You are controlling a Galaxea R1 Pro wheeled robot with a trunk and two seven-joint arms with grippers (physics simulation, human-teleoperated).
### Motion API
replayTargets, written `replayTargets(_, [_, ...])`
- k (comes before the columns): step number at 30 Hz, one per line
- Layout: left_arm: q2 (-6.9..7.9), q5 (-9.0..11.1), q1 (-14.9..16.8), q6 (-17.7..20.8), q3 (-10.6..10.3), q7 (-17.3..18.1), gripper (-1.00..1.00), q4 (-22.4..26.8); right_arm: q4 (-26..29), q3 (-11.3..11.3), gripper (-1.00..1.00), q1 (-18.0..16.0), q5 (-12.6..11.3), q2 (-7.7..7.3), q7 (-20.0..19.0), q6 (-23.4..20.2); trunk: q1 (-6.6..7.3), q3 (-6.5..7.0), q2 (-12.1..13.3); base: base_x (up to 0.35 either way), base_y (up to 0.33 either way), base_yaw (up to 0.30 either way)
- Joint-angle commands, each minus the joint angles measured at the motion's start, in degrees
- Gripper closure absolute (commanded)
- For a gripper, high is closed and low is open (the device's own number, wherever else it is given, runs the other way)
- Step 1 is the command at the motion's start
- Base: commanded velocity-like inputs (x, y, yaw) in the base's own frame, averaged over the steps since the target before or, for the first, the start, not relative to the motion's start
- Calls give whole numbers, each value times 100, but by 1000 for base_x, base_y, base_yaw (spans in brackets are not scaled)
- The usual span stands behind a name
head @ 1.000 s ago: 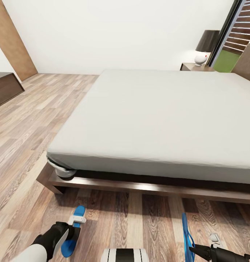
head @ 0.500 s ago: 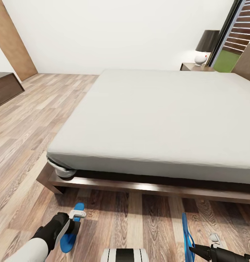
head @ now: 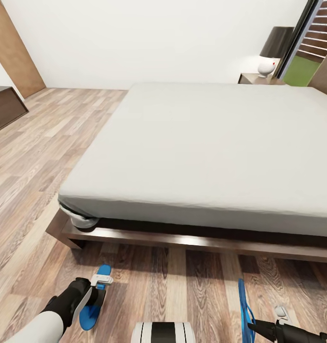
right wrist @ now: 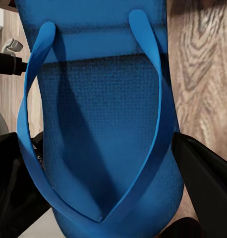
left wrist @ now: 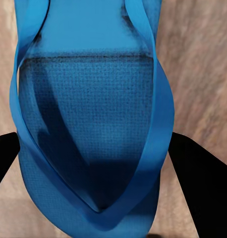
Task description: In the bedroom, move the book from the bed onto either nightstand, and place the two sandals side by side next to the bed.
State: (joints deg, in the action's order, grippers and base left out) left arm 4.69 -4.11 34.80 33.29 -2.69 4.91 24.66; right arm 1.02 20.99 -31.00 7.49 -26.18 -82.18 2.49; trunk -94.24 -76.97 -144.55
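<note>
The bed [head: 206, 143], an off-white mattress on a dark wooden frame, takes up the middle of the head view. Above the floor in front of it, my left gripper [head: 97, 289] is shut on one blue sandal [head: 89, 312]. My right gripper [head: 254, 327] is shut on the other sandal [head: 243, 305], which stands on edge. In the left wrist view the sandal [left wrist: 93, 99] lies between the black fingers [left wrist: 200, 181]. The right wrist view shows its sandal [right wrist: 98, 99] between the fingers [right wrist: 205, 186]. One nightstand [head: 256, 78] stands beyond the bed's far right corner. The book is out of view.
A lamp [head: 273, 52] with a dark shade sits on the nightstand. A dark low cabinet [head: 5, 107] and a wooden door panel [head: 15, 52] are at the left. A window [head: 308, 45] is at the back right. Wood-plank floor [head: 34, 157] runs along the bed's left side.
The whole head view has shifted a little, so the camera moved. The left gripper with its sandal edged slightly up and left; the right gripper and its sandal stayed put.
</note>
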Motion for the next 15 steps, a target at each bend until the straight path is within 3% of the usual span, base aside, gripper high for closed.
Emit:
replayTargets(1, [5, -46, 0, 22, -28, 42, 100, 7, -3, 50, 100, -2, 49, -101, -82, 20, 1, -4, -2, 0, 0, 0])
replayTargets(2, [5, -46, 0, 22, -29, 43, 100, 6, -3, 51, 100, -2, 46, -165, -132, 19, 1, -4, -2, 0, 0, 0])
replayTargets(3, [4, -42, 0, 18, -29, 44, 100, 5, -5, 51, 100, -2, 35, -380, -352, 13, 1, -4, -2, 0, 0, 0])
replayTargets(6, [5, -39, -1, 12, -30, 45, 100, 4, 0, 84, 100, -2, -124, -693, -782, 1, 1, -4, -2, 0, 0, 0])
replayTargets(9, [-1, -38, 0, 11, -30, 52, 100, 5, 9, 95, 100, -2, -364, -764, -782, -9, 1, -4, -2, 0, 0, 0])
replayTargets(15, [-29, -44, 0, 11, -22, 53, 100, 37, 5, 75, 100, -2, -456, -783, -782, -6, -12, -115, -8, 0, 0, 0])
